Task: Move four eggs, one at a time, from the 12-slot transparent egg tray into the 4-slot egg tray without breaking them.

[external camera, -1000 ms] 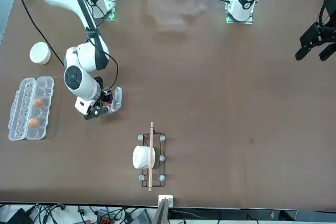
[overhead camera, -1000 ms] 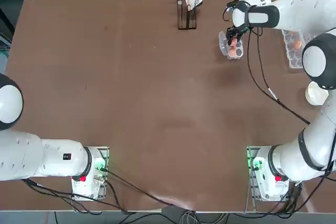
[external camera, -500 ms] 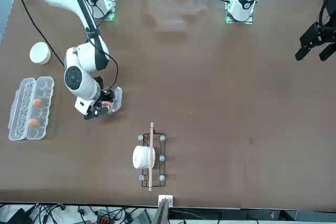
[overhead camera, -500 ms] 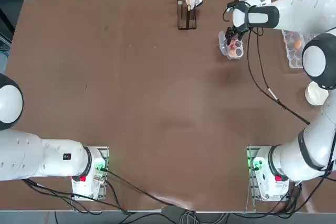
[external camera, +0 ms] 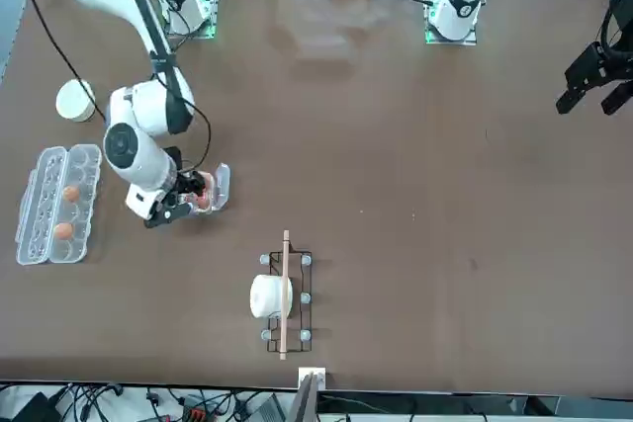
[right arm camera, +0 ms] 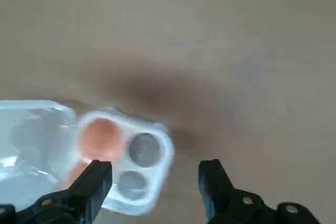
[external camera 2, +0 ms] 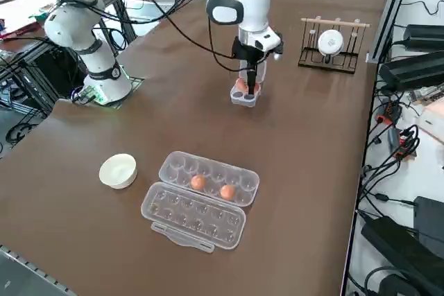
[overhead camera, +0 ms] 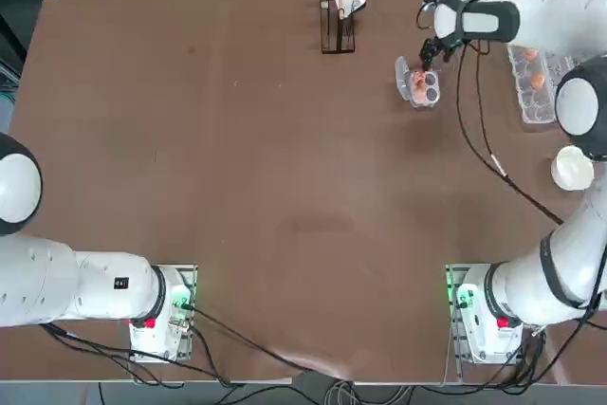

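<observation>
since a second ago the right gripper (right arm camera: pixel 156 176) has let go and lifted off the 4-slot egg tray (overhead camera: pixel 419 83), drifting toward the 12-slot transparent egg tray (overhead camera: pixel 532 82); jaws now wide open, empty. two eggs (right arm camera: pixel 98 136) sit in the small tray, two empty cups beside them; two more eggs (external camera 2: pixel 198 182) wait in the long tray on the desk (overhead camera: pixel 285 187). risks: a low sweep clips the light small tray and tips it; hard squeeze or off-centre pinch next cracks or drops an egg.

Blurred in the wrist view: 4-slot egg tray (right arm camera: pixel 126 166), its second egg (right arm camera: pixel 79 170) half hidden behind a gripper finger (right arm camera: pixel 89 184). Lid flap (right arm camera: pixel 26 145) cut off at the edge.
</observation>
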{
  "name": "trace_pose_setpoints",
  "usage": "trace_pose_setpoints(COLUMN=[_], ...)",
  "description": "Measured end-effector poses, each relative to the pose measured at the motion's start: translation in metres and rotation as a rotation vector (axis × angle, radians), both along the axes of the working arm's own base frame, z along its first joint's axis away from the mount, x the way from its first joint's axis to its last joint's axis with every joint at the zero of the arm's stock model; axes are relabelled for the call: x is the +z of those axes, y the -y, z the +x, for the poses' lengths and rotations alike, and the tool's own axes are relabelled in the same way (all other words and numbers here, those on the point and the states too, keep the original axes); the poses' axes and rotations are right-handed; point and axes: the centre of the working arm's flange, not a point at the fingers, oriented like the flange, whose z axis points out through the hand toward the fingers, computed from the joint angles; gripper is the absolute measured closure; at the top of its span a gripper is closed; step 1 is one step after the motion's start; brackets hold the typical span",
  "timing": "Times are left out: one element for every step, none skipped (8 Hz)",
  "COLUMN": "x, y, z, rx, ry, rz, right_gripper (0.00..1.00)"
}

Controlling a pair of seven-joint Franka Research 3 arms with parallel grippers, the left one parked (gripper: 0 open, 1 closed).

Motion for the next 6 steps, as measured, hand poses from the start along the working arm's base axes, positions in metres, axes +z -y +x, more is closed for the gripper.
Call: trace_pose_setpoints(x=[0.013, 0.028, 0.043, 0.056, 0.061, 0.061], y=[0.029, 0.051, 0.074, 0.102, 0.136, 0.176], z=[0.004, 0.003, -0.001, -0.004, -0.008, -0.013], rx=[0.042, 0.088, 0.161, 0.280, 0.431, 0.568], ry=[0.001, -0.021, -0.044, -0.055, -0.060, -0.067], rz=[0.001, 0.002, 0.005, 0.011, 0.022, 0.035], right_gripper=[0.00, 0.00, 0.00, 0.00, 0.00, 0.00])
